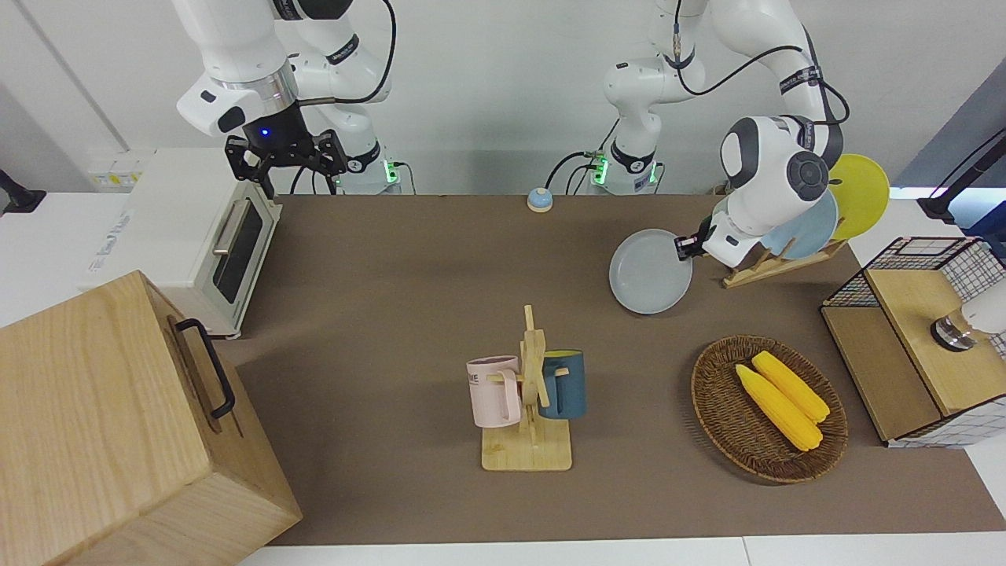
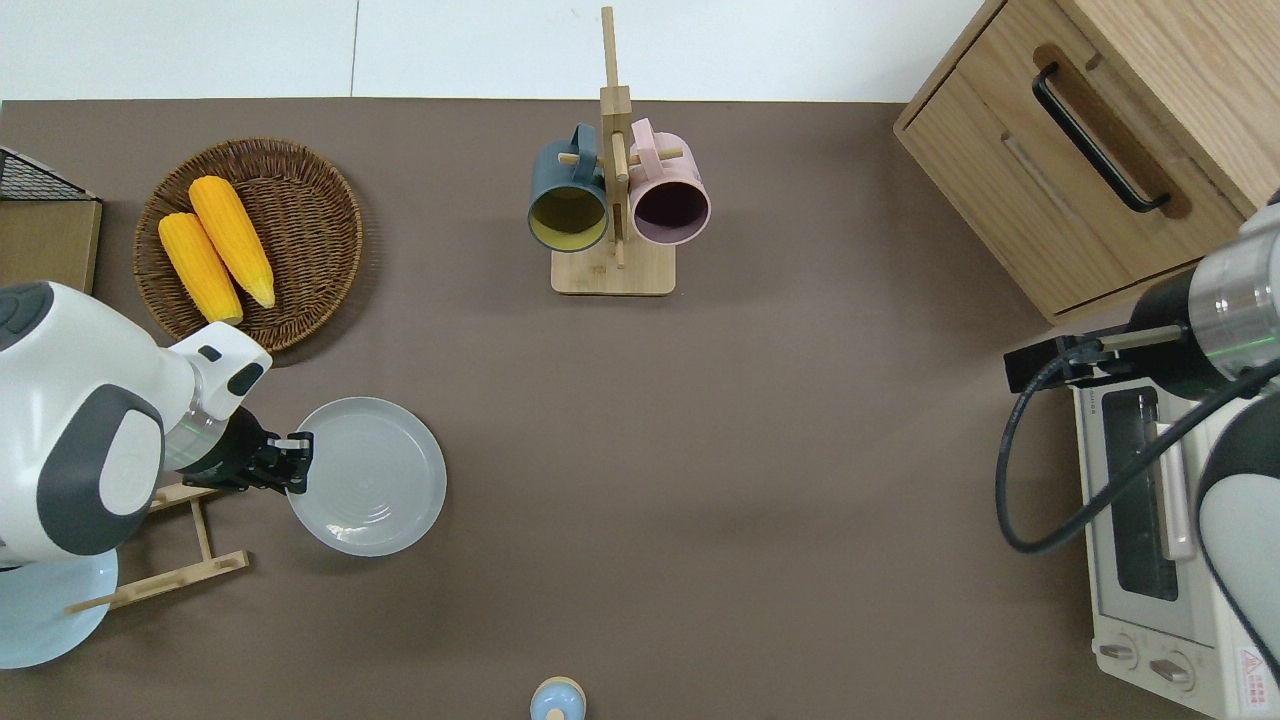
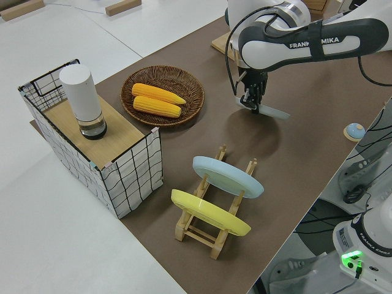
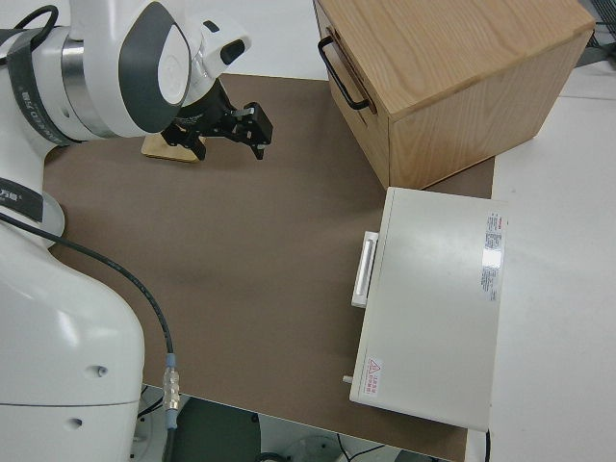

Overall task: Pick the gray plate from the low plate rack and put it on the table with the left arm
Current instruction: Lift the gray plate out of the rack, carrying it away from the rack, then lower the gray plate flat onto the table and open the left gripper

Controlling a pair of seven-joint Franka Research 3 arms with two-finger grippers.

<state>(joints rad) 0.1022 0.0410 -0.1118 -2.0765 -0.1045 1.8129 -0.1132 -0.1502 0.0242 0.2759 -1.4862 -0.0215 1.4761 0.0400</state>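
Note:
My left gripper (image 1: 682, 248) (image 2: 297, 462) (image 3: 251, 104) is shut on the rim of the gray plate (image 1: 648, 275) (image 2: 370, 480) (image 3: 272, 112). The plate is held clearly tilted, low over the table (image 1: 393, 275), beside the low plate rack (image 1: 766, 267) (image 2: 190, 560) (image 3: 211, 229) on the side toward the table's middle. Whether the plate touches the table I cannot tell. A light blue plate (image 1: 813, 228) (image 3: 226, 176) and a yellow plate (image 1: 860, 192) (image 3: 208, 212) lean in the rack. My right arm is parked, its gripper (image 1: 287, 157) (image 4: 252, 130) open.
A wicker basket (image 1: 707, 393) with two corn cobs lies farther from the robots than the plate. A mug stand (image 1: 530, 393) with two mugs stands mid-table. A wire crate (image 1: 912, 346), a toaster oven (image 1: 212, 236), a wooden cabinet (image 1: 118, 424) and a small bell (image 1: 539, 200) line the edges.

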